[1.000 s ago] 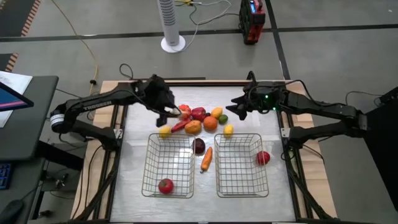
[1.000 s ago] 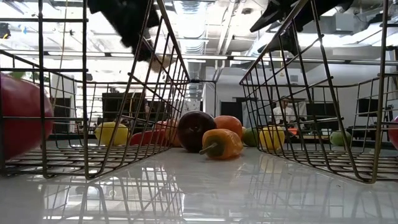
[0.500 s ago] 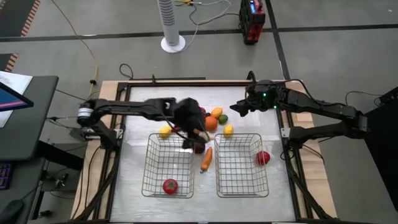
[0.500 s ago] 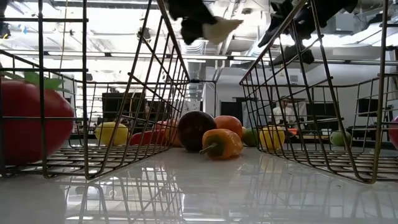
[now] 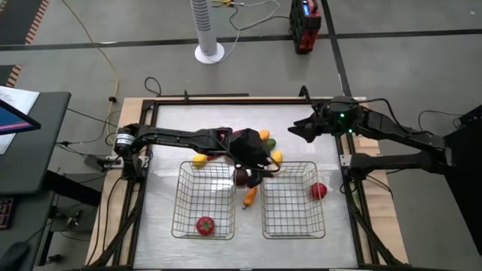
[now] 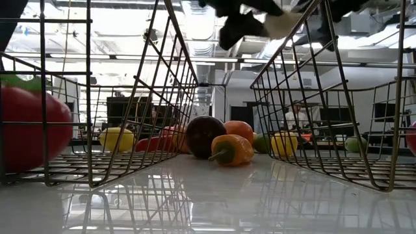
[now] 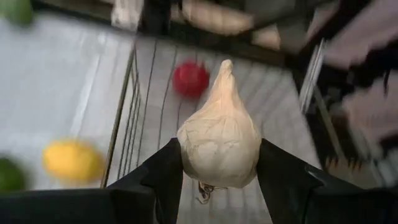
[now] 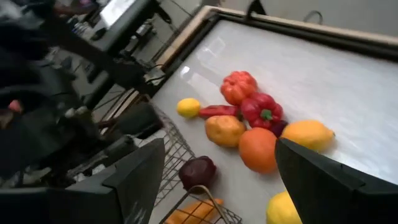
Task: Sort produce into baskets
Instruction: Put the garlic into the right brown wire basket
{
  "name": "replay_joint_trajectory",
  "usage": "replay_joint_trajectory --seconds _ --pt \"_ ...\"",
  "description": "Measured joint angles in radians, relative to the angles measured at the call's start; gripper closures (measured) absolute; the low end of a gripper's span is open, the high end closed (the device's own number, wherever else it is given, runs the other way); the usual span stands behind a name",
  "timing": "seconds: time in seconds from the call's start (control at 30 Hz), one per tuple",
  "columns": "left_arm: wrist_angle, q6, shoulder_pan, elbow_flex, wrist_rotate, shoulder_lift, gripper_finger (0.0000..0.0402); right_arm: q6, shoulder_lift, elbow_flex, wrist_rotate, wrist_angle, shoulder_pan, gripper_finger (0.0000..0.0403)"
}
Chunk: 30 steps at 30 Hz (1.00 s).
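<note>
1. The left pincer (image 7: 217,165) is clamped on a white, papery garlic bulb (image 7: 219,140), one dark finger on each flank; the bulb's long axis points forward from the pincer, its tapered tip leading.
2. In the high view the left pincer (image 5: 254,159) hangs over the far-left corner of the right-hand silver wire-mesh basket (image 5: 294,226), so the drop lies just below and ahead.
3. A red round fruit (image 7: 190,79) lies just outside the basket beyond the garlic's tip.
4. The garlic looks dry, pale cream and intact, though its root end is probably hidden between the fingers.
5. The right pincer (image 5: 295,129) waits with fingers apart over the desk's (image 5: 301,117) far right, farther from the basket.
</note>
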<state>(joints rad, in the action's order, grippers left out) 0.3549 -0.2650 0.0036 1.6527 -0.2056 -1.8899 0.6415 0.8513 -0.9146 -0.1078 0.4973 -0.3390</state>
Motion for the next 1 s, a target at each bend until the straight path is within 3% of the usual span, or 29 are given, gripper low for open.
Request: replay_joint_trajectory --seconds 0.23,0.87,1.0 --pt "-0.191 -0.096 -0.006 0.002 0.029 -0.031 0.0236 -0.033 -0.060 0.000 0.001 0.002 0.040 0.0072" --pt "-0.192 -0.111 -0.020 -0.001 0.083 -0.042 0.0236 -0.074 -0.105 0.000 0.028 -0.002 0.064 0.0072" --pt "-0.188 -0.109 -0.020 -0.001 0.094 -0.042 0.0210 -0.076 -0.115 -0.001 0.024 -0.024 0.064 0.0072"
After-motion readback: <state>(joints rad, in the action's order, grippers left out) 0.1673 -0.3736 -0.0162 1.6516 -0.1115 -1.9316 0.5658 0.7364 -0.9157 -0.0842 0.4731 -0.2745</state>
